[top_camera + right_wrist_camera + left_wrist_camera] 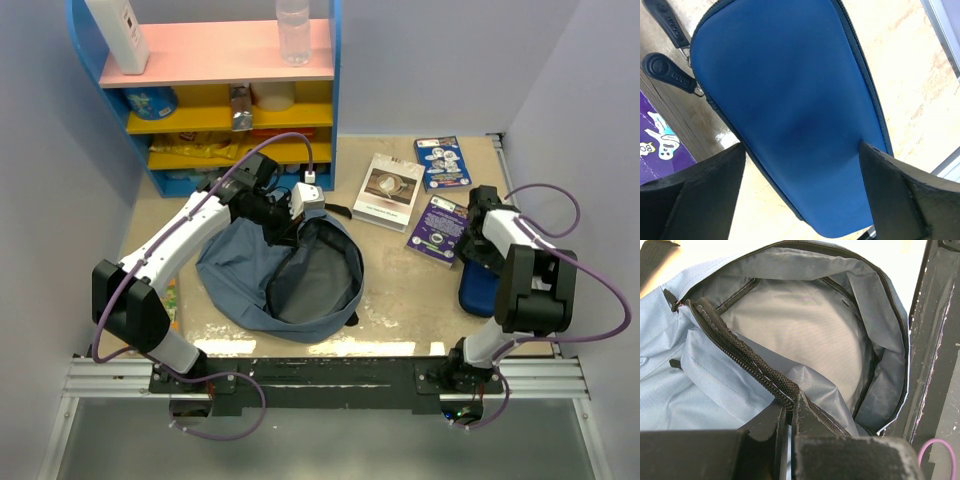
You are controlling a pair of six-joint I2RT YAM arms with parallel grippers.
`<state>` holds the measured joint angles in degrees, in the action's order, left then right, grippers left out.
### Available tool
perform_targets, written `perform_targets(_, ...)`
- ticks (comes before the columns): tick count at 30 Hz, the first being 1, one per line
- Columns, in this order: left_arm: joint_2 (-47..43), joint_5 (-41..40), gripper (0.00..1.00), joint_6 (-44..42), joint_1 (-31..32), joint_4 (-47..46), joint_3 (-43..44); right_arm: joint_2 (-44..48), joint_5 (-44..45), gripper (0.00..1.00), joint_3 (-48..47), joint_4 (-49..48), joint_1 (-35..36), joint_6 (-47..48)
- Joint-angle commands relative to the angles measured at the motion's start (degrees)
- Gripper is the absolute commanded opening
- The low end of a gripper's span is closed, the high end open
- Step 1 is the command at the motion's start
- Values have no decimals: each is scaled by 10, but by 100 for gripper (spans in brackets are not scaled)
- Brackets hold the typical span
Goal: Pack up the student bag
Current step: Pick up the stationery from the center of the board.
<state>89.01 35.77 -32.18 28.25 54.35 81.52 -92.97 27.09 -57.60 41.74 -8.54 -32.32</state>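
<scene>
Reaching forward, left fingers (810,427) pinch student bag (235,275) rim.

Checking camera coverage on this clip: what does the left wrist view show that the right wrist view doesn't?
Left wrist only: the student bag, mouth open onto grey lining, the left tool shut on its zipper edge. Right wrist only: a dark-blue pencil case straddled by the open right tool, plus a purple book corner. Both: a patch of pale table.

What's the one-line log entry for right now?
left claw: shut on student bag zipper edge, mouth open | right claw: open, astride pencil case | stage: case not yet packed
</scene>
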Motion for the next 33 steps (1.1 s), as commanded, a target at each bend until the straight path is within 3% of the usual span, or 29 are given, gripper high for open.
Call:
perform_targets(1,-17,19,0,-1,-2,-21,22,-21,-76,86,34,-74,-3,7)
perform_targets(6,-10,22,0,5,-2,-16,36,-13,-105,73,52,-93,-3,13)
perform_targets(13,-9,21,0,8,-2,-8,54,-24,-100,94,50,-90,1,9)
perform_targets(15,-11,18,0,9,-2,-8,53,-27,-115,85,49,-95,2,10)
perform_targets(17,-12,16,0,9,-2,-9,52,-17,-125,66,55,-102,2,9)
perform_targets(20,-12,15,0,9,-2,-6,53,23,-164,47,69,-119,3,8)
perform_targets(25,-9,14,0,10,-2,-5,54,126,-236,31,93,-140,22,-2)
perform_targets(28,-8,15,0,16,-2,-5,58,199,-270,13,91,-143,60,-10)
perform_targets(33,-9,12,0,22,-2,-5,60,286,-331,6,76,-178,174,-31)
